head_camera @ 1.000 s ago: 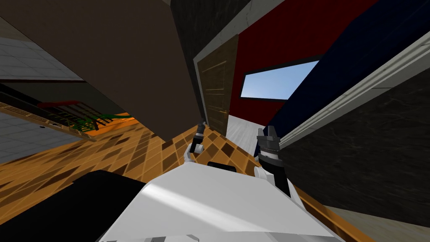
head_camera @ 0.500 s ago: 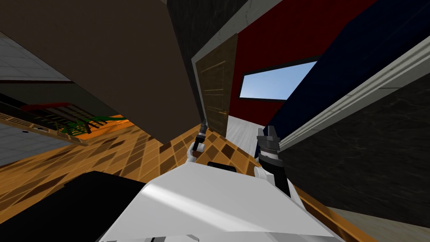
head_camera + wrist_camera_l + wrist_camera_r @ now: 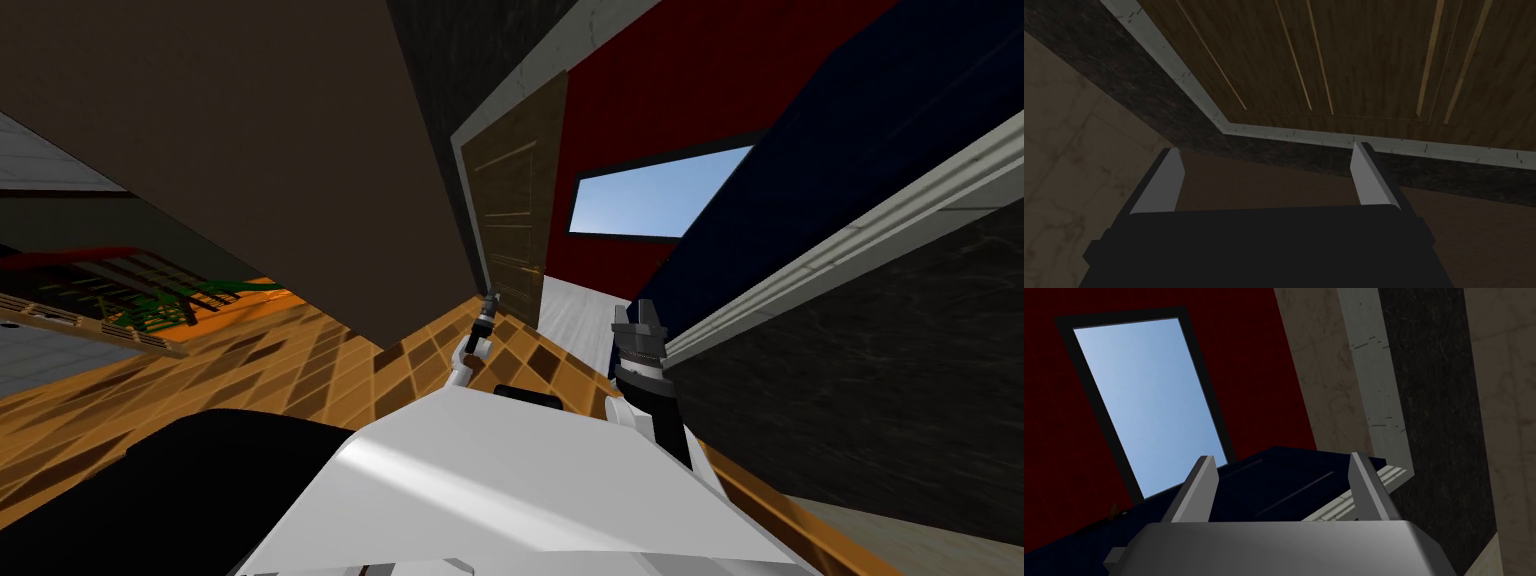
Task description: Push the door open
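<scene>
A brown wooden panelled door (image 3: 512, 215) stands in a grey frame (image 3: 466, 190) ahead, a little to the left. My left gripper (image 3: 489, 302) is held out low toward its near edge. In the left wrist view the left gripper (image 3: 1266, 160) is open and holds nothing, and it faces a corner of the grey frame (image 3: 1224, 122) and the door (image 3: 1354, 55) beyond, with a gap between. A dark blue panelled door (image 3: 800, 170) slants away on the right. My right gripper (image 3: 640, 318) is raised beside its near end, and the right gripper (image 3: 1281, 475) is open and holds nothing.
A large brown wall block (image 3: 250, 150) stands close on the left. A dark marbled wall (image 3: 880, 380) with grey trim (image 3: 820, 260) is close on the right. Between the doors, pale floor (image 3: 570, 310) leads to a red wall with a window (image 3: 650, 200). A rack (image 3: 120, 295) stands far left on orange tiles.
My view has turned slightly, so the rack slid toward the left edge. My left gripper has reached a little farther toward the wooden door's edge. The right arm has not moved.
</scene>
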{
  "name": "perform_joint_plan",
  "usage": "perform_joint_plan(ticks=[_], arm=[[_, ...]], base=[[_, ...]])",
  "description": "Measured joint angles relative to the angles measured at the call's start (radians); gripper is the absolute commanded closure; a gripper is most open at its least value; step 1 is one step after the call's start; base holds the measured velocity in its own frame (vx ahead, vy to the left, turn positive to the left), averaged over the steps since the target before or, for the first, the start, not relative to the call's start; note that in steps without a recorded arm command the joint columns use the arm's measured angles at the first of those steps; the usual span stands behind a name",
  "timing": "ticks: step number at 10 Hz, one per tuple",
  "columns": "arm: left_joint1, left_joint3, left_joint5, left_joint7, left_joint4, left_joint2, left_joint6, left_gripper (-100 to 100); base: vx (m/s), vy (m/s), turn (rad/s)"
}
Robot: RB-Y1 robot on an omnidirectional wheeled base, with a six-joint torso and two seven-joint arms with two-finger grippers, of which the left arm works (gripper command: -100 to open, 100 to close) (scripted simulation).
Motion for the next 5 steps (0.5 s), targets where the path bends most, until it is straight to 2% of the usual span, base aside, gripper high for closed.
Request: perform_joint_plan(ticks=[5], arm=[[-0.092, -0.017, 0.009, 0.027, 0.176, 0.007, -0.023, -100]], base=[[0.094, 0.055, -0.055]])
